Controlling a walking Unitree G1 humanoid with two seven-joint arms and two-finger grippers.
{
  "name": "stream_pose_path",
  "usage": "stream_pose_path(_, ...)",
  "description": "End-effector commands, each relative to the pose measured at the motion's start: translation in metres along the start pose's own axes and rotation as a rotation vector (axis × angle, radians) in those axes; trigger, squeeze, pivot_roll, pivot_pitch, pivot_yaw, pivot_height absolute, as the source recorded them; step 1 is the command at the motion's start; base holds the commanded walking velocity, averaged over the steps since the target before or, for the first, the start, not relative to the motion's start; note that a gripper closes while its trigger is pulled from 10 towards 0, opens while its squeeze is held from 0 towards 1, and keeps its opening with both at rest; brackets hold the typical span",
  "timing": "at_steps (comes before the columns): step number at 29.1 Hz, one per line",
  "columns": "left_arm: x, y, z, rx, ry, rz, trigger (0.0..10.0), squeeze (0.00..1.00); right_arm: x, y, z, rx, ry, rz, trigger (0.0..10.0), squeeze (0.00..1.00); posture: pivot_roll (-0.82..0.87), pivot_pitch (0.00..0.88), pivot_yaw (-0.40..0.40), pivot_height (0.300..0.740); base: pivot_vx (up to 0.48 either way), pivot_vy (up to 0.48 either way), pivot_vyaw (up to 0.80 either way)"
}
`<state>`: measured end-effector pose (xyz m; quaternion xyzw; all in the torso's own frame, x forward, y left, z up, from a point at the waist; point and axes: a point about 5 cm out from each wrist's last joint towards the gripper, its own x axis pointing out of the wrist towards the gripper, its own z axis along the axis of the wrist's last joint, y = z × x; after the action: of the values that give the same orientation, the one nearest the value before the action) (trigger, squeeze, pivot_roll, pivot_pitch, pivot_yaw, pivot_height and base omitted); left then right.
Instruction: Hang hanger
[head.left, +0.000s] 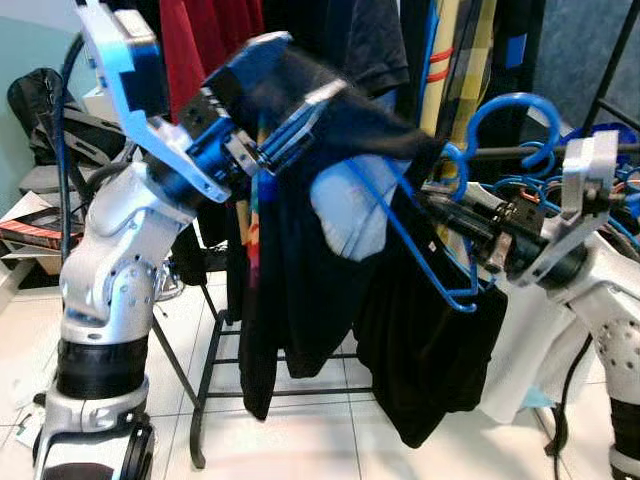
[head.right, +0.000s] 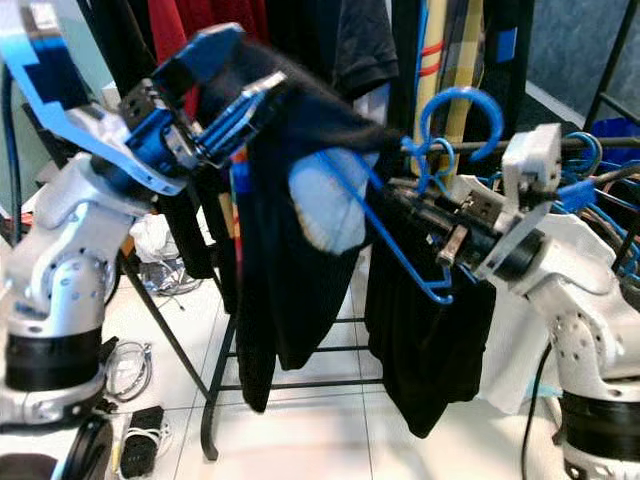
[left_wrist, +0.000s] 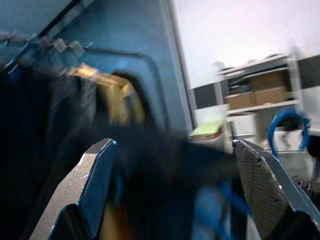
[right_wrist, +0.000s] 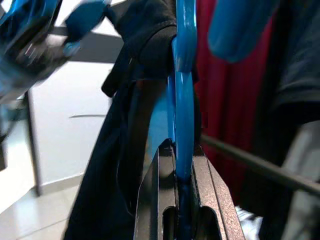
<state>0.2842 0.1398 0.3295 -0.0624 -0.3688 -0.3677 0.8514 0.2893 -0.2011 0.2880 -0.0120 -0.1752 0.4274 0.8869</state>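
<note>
A blue plastic hanger (head.left: 420, 255) carries a black garment (head.left: 300, 280) with a pale label inside its collar. Its hook (head.left: 510, 115) rises just in front of the dark rack rail (head.left: 510, 152); I cannot tell if they touch. My right gripper (head.left: 450, 215) is shut on the hanger near the base of the hook, and the right wrist view shows its fingers (right_wrist: 205, 190) clamped on the blue bar (right_wrist: 184, 110). My left gripper (head.left: 285, 95) stands open around the garment's cloth-covered shoulder at the upper left, with dark cloth between its fingers (left_wrist: 95, 175).
The rack behind holds a red garment (head.left: 205, 40), dark clothes and a plaid one (head.left: 465, 50). More blue hangers (head.left: 620, 180) crowd the rail at right. Black rack legs (head.left: 205, 390) stand on the white tiles. Boxes and a bag (head.left: 40, 230) lie left; cables (head.right: 130, 365) are on the floor.
</note>
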Motion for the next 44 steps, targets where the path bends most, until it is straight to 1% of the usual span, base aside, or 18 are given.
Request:
stream_pose_path(1,-0.001,-0.005,0.001,0.021,0.007,0.006,10.0,0.00,0.004,-0.003,0.003,-0.017,-0.029,-0.019,10.0,0.00,-0.09,0.000,0.066,0.740,0.000,0.000,0.00)
stream_pose_path(5,-0.004,-0.011,-0.003,0.034,0.029,0.001,10.0,0.00,0.007,-0.003,0.002,-0.014,-0.029,-0.019,10.0,0.00,-0.09,0.000,0.065,0.740,0.000,0.000,0.00)
stream_pose_path(7,-0.008,-0.027,-0.017,0.071,0.078,0.002,10.0,0.00,0.014,0.001,-0.004,0.005,-0.011,0.011,10.0,0.00,-0.09,0.000,0.063,0.740,0.000,0.000,0.00)
stream_pose_path(10,-0.008,-0.034,-0.023,0.107,0.099,0.012,10.0,0.00,0.018,0.005,-0.009,0.020,0.003,0.034,10.0,0.00,-0.09,0.000,0.059,0.740,0.000,0.000,0.00)
stream_pose_path(11,-0.007,-0.041,-0.032,0.199,0.119,0.061,10.0,0.00,0.025,0.020,-0.021,0.061,0.038,0.102,10.0,0.00,-0.09,0.000,0.056,0.740,0.000,0.000,0.00)
stream_pose_path(12,-0.007,-0.041,-0.032,0.199,0.119,0.061,10.0,0.00,0.025,0.020,-0.021,0.061,0.038,0.102,10.0,0.00,-0.09,0.000,0.056,0.740,0.000,0.000,0.00)
stream_pose_path(15,-0.010,-0.042,-0.039,0.316,0.150,0.101,10.0,0.00,0.028,0.028,-0.027,0.095,0.048,0.131,10.0,0.00,-0.09,0.000,0.051,0.740,0.000,0.000,0.00)
stream_pose_path(19,-0.011,-0.042,-0.040,0.331,0.158,0.107,10.0,0.00,0.029,0.029,-0.028,0.098,0.047,0.131,10.0,0.00,-0.09,0.000,0.051,0.740,0.000,0.000,0.00)
stream_pose_path(21,-0.018,-0.042,-0.043,0.465,0.195,0.118,10.0,0.00,0.030,0.036,-0.037,0.133,0.069,0.149,10.0,0.00,-0.09,0.000,0.047,0.740,0.000,0.000,0.00)
stream_pose_path(22,-0.018,-0.042,-0.043,0.465,0.195,0.118,10.0,0.00,0.030,0.036,-0.037,0.133,0.069,0.149,10.0,0.00,-0.09,0.000,0.047,0.740,0.000,0.000,0.00)
stream_pose_path(24,-0.026,-0.044,-0.046,0.562,0.235,0.094,10.0,0.00,0.031,0.040,-0.044,0.155,0.083,0.154,10.0,0.00,-0.09,0.000,0.045,0.740,0.000,0.000,0.00)
stream_pose_path(27,-0.028,-0.045,-0.047,0.578,0.246,0.082,10.0,0.00,0.031,0.040,-0.045,0.160,0.085,0.150,10.0,0.00,-0.09,0.000,0.045,0.740,0.000,0.000,0.00)
stream_pose_path(32,-0.040,-0.049,-0.052,0.693,0.289,0.066,10.0,0.00,0.032,0.038,-0.047,0.166,0.091,0.143,10.0,0.00,-0.09,0.000,0.038,0.740,0.000,0.000,0.00)
stream_pose_path(35,-0.041,-0.048,-0.053,0.712,0.293,0.071,10.0,0.00,0.032,0.038,-0.047,0.167,0.092,0.144,10.0,0.00,-0.09,0.000,0.038,0.740,0.000,0.000,0.00)
stream_pose_path(36,-0.042,-0.049,-0.055,0.742,0.294,0.072,5.1,0.00,0.032,0.038,-0.047,0.168,0.094,0.144,10.0,0.00,-0.09,0.000,0.037,0.740,0.000,0.000,0.00)
stream_pose_path(37,-0.042,-0.049,-0.055,0.742,0.294,0.072,5.1,0.00,0.032,0.038,-0.047,0.168,0.094,0.144,10.0,0.00,-0.09,0.000,0.037,0.740,0.000,0.000,0.00)
stream_pose_path(38,-0.042,-0.049,-0.056,0.773,0.290,0.072,0.0,0.00,0.032,0.038,-0.046,0.168,0.094,0.142,10.0,0.00,-0.09,0.000,0.037,0.740,0.000,0.000,0.00)
stream_pose_path(44,-0.040,-0.048,-0.058,0.845,0.283,0.081,0.0,0.00,0.033,0.044,-0.045,0.182,0.090,0.170,10.0,0.00,-0.09,0.000,0.037,0.740,0.000,0.000,0.00)
